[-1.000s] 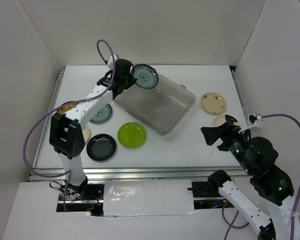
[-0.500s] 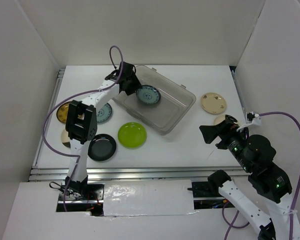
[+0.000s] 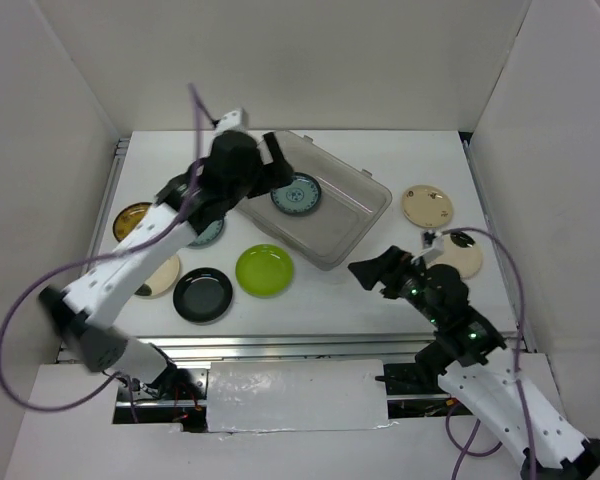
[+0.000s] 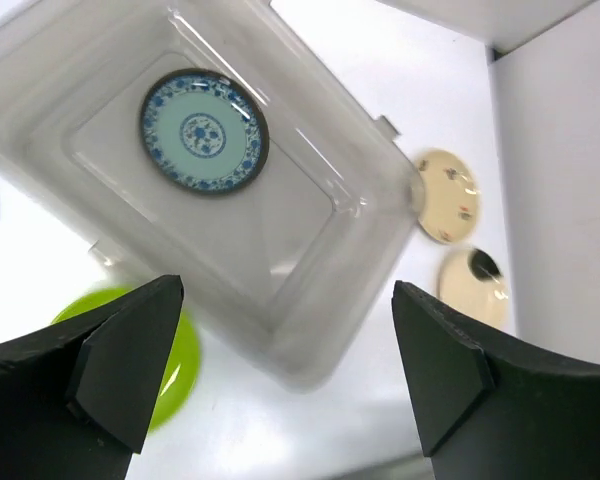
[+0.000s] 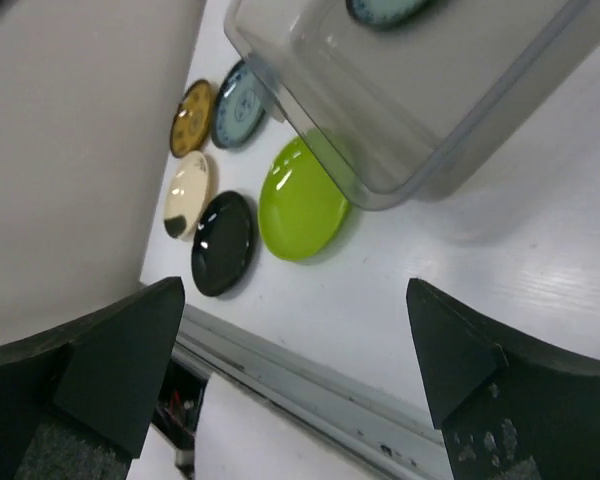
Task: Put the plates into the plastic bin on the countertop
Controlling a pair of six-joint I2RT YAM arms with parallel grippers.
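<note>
Second teal plate point(image 3: 208, 232) is mostly hidden under the L arm in top view, only an edge shows. Golden-brown plate point(image 3: 132, 218) and left cream plate point(image 3: 160, 275) are partly covered by the same arm; R wrist view shows all three in full. Cream plate w/ dark mark point(image 3: 465, 255) at the right is partly behind the R arm. In L wrist view the lime green plate point(image 4: 185, 370) is blurred and half cut by a finger and the bin wall. I cannot tell if it touches the plastic bin point(image 3: 375, 190); it is just beside the near wall.

One teal-patterned plate point(image 3: 297, 194) lies flat inside the bin, near its middle. The bin stands slantwise on the countertop point(image 3: 420, 160).

L gripper point(image 3: 280, 165) hangs above the far-left end of the bin, jaws spread wide, holding nothing; R gripper point(image 3: 372, 272) is over bare countertop near the bin's near-right corner, jaws wide apart too, empty.

Black plate point(image 3: 203, 295) lies beside the lime one; spotted cream plate point(image 3: 426, 206) lies right of the bin, apart from it.
</note>
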